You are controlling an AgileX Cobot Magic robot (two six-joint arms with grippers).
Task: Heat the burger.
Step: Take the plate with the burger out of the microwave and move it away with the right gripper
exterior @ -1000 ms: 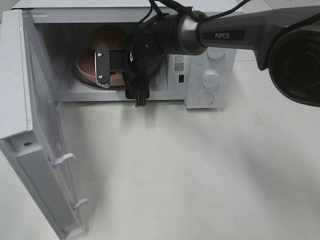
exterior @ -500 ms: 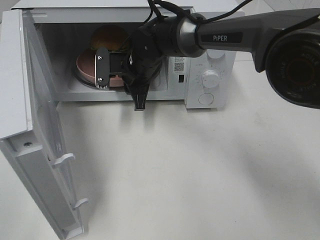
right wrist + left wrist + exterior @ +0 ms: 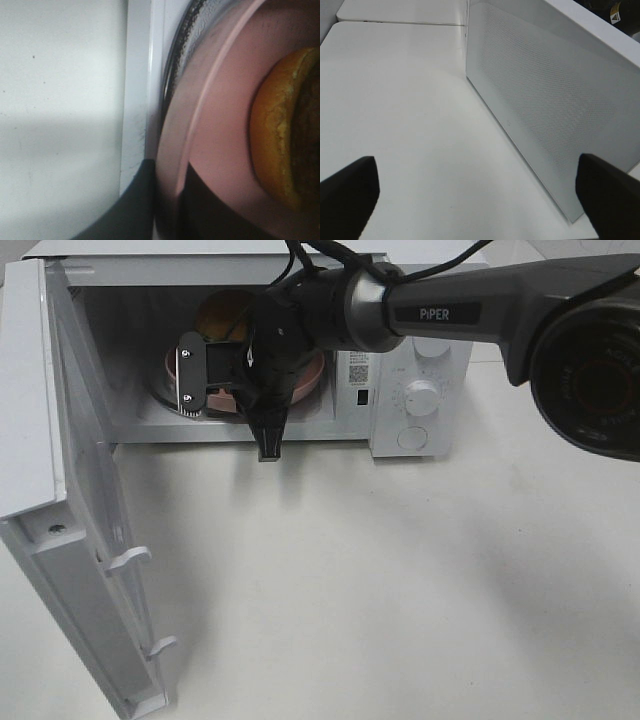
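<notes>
Right tool (image 3: 200, 375) pinching the near rim of pink plate (image 3: 210, 110), inside the open microwave (image 3: 420, 350). Burger (image 3: 222, 315) sits on that plate, far side, in the cavity. Microwave door (image 3: 70, 540) swung out at left. Left tool (image 3: 475, 195) fingers spread wide over white bench (image 3: 395, 100), holding nothing.

glossy bun on burger (image 3: 280, 145); smooth pink plate (image 3: 220, 125); matt white table (image 3: 400, 580).
</notes>
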